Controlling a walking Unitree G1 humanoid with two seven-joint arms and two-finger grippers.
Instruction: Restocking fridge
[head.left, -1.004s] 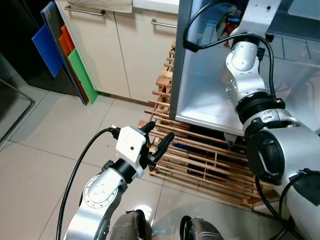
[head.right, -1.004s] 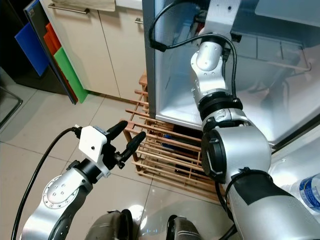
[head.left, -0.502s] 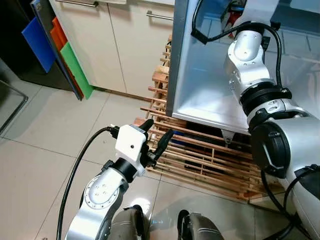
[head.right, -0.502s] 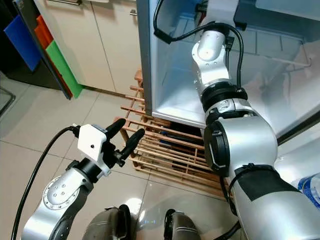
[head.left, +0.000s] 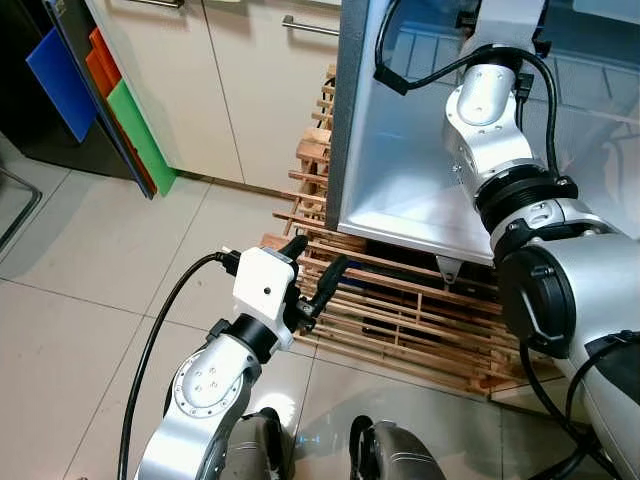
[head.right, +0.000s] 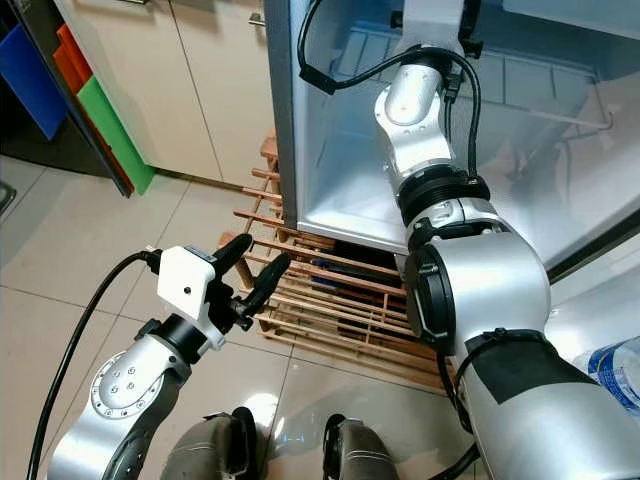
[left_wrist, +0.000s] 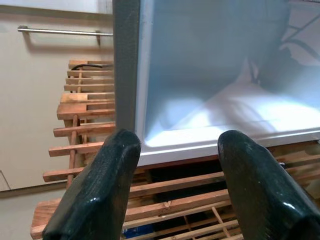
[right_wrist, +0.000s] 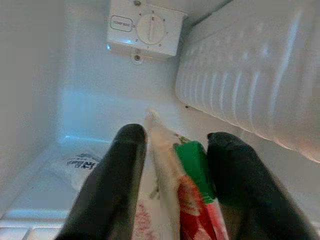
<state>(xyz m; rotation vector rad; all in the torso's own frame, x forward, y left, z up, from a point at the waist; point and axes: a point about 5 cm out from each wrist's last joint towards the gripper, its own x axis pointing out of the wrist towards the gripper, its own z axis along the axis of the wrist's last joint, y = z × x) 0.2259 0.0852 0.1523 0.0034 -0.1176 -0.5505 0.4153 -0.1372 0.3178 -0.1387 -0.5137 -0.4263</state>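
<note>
The right arm (head.right: 430, 150) is seen reaching up and forward into the open fridge (head.left: 400, 160), whose grey front edge and pale inner walls are lit from within. In the right wrist view, the right end effector (right_wrist: 172, 150) is shown inside the compartment with its two black fingers (right_wrist: 117, 180) set on either side of a food packet (right_wrist: 187, 200), white with a green and red printed part. The fingers lie close against the packet's sides, and the packet appears to be gripped between them. Beyond the packet, a white thermostat box with a round dial (right_wrist: 145, 27) is fixed to the inner wall, a ribbed white panel (right_wrist: 250, 80) runs along one side, and a small printed bag (right_wrist: 80, 165) lies on the fridge floor near the back corner.

The left end effector (head.left: 312, 270) is held low in front of the robot, over the tiled floor (head.left: 80, 260) and just before a slatted wooden pallet (head.left: 400, 310) on which the fridge stands. Its fingers (left_wrist: 100, 185) are spread apart with nothing between them, and the fridge's lower edge and the pallet slats are seen through the gap in the left wrist view.

To the robot's left, cream cabinet doors with metal bar handles (head.left: 310, 25) are seen, and blue, orange and green boards (head.left: 110, 100) stand on edge beside them. Part of a clear water bottle (head.right: 615, 365) is visible at the right edge
</note>
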